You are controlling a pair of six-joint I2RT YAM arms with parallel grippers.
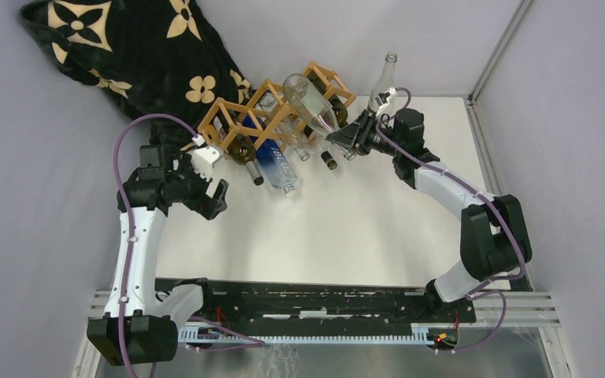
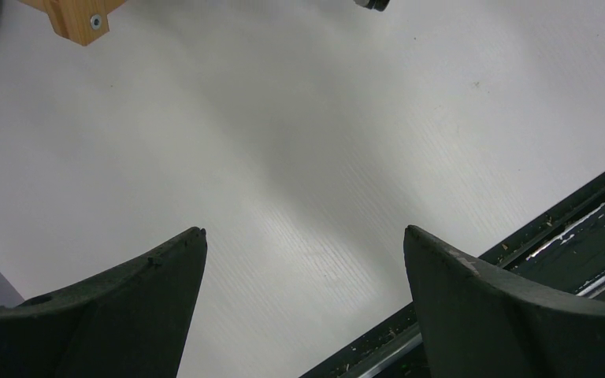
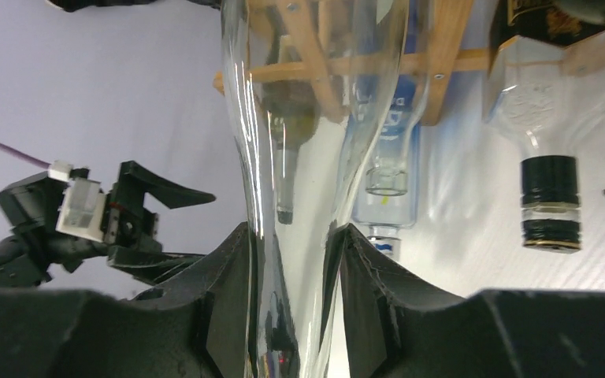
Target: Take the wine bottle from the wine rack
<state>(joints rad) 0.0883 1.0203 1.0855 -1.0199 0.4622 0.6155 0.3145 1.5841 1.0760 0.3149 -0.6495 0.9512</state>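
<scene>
1. The wine bottle [image 1: 309, 102] is clear glass. It lies slanted on the far right part of the wine rack [image 1: 228, 118]. Its fat end points far and left, and its thin neck points near and right.
2. My right end effector [image 1: 345, 135] is pinched narrow on that neck. In the right wrist view both fingers [image 3: 228, 299] press the glass.
3. My left end effector [image 1: 217, 198] is wide and holds nothing. It hangs over the bench [image 1: 347, 228], near the rack's left end.
4. A blue bottle [image 1: 276, 167] and a dark bottle [image 1: 244, 153] poke out of the rack toward me. A black-capped bottle [image 1: 329, 160] lies just beside the neck I hold. Another clear bottle [image 1: 384, 83] stands up behind my right wrist. A black cloth with tan flowers [image 1: 142, 55] lies far left.
5. Only the top view shows the whole rack. The right wrist view shows the rack sticks through the glass. The left wrist view shows just one wooden corner.
</scene>
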